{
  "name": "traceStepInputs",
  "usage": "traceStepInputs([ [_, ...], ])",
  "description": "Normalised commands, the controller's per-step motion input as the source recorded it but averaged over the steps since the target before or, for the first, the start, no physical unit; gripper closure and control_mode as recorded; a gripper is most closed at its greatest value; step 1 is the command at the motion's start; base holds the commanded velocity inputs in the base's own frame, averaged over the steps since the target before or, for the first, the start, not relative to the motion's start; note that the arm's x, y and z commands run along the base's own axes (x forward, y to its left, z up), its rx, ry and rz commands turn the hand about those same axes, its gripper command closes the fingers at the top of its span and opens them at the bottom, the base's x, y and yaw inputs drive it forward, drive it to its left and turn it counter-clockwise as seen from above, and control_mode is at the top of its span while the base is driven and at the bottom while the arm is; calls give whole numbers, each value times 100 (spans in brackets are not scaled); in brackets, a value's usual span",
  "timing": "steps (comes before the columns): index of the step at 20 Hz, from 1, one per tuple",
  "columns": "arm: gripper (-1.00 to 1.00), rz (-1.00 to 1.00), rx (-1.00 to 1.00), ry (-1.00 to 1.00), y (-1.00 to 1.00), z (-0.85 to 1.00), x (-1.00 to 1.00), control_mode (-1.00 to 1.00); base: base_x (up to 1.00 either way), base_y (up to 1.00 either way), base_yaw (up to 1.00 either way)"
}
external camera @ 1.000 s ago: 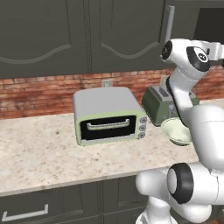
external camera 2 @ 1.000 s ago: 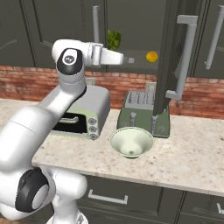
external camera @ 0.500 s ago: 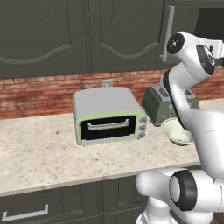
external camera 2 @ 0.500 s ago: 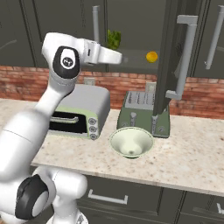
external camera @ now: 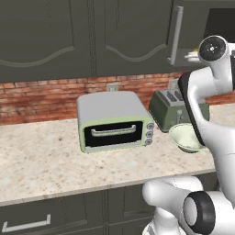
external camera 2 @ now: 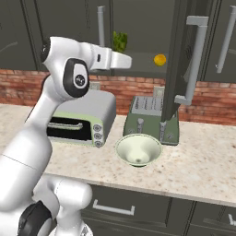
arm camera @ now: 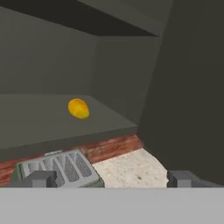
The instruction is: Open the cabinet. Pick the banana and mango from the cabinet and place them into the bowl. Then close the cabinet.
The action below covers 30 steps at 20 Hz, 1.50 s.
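Note:
The cabinet stands open, its right door swung out toward me with the bar handle on its edge. On its shelf lies the mango, small and yellow-orange. My gripper hovers at shelf height, left of the mango and well short of it; its fingertips stand wide apart, open, with nothing between them. The cream-green bowl rests on the counter below, in front of the toaster. The banana is in view.
The green banana sits at the shelf's left. The dark green toaster and a pale green toaster oven stand against the brick wall. The open door blocks the right side.
The arm's elbow has swung and dropped a little, and the hand has drawn slightly back from the mango. The gripper stays open; the fruit and bowl have not moved.

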Motion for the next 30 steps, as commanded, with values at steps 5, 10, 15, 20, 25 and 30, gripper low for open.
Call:
traceStepInputs([
  [5,-100,16,16,0,46,1,19,-100,0,0,0],
  [10,-100,11,18,0,26,11,13,-100,0,0,0],
  [15,-100,11,16,0,9,8,7,-100,0,0,0],
  [20,-100,14,6,0,24,0,1,-100,0,0,0],
  [25,-100,17,1,0,39,0,6,-100,0,0,0],
  [30,-100,17,0,-5,32,0,24,-100,0,0,0],
])
